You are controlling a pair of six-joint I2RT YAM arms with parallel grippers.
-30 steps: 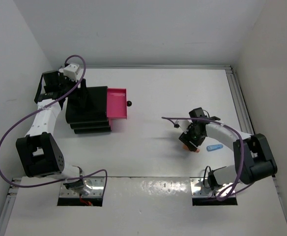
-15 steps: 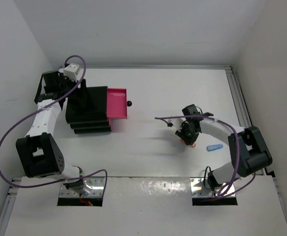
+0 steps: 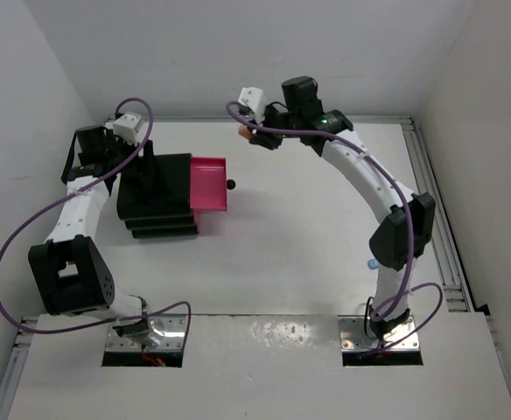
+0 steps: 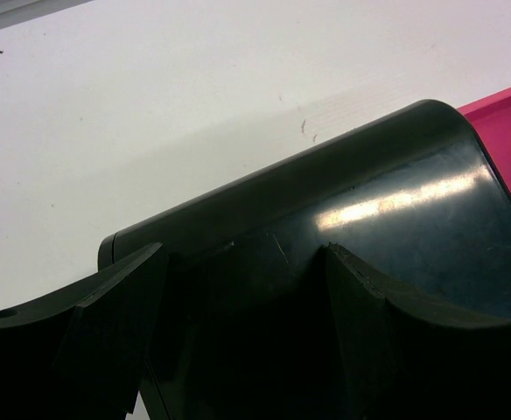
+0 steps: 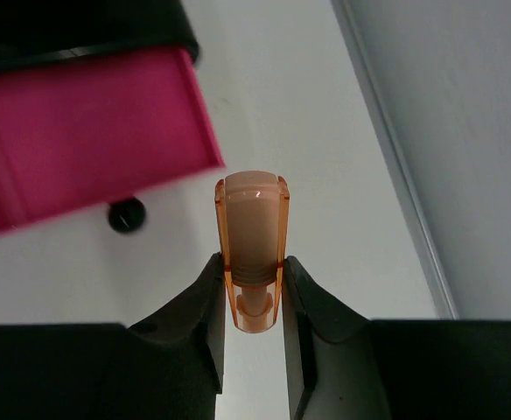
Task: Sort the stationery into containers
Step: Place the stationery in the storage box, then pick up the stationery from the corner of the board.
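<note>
My right gripper (image 5: pixel 251 262) is shut on a stubby orange highlighter (image 5: pixel 251 219), which sticks out past the fingertips. In the top view this gripper (image 3: pixel 247 134) hangs high at the far middle of the table, back and right of the open pink drawer (image 3: pixel 208 184) with its round black knob (image 3: pixel 230 185). The drawer (image 5: pixel 89 131) belongs to the black stepped box (image 3: pixel 155 197). My left gripper (image 4: pixel 245 254) stands open, its fingers wide apart against the box's glossy black top (image 4: pixel 369 201). A light-blue highlighter (image 3: pixel 371 262) peeks out beside the right arm's elbow.
White walls close in the table on three sides. A metal rail (image 3: pixel 430 184) runs along the right edge. Purple cables loop off both arms. The two lower tiers of the box (image 3: pixel 161 229) are shut.
My right gripper closed on the orange highlighter at the front right of the table, lifted it and swung far back and left toward the open drawer. The left arm has not moved.
</note>
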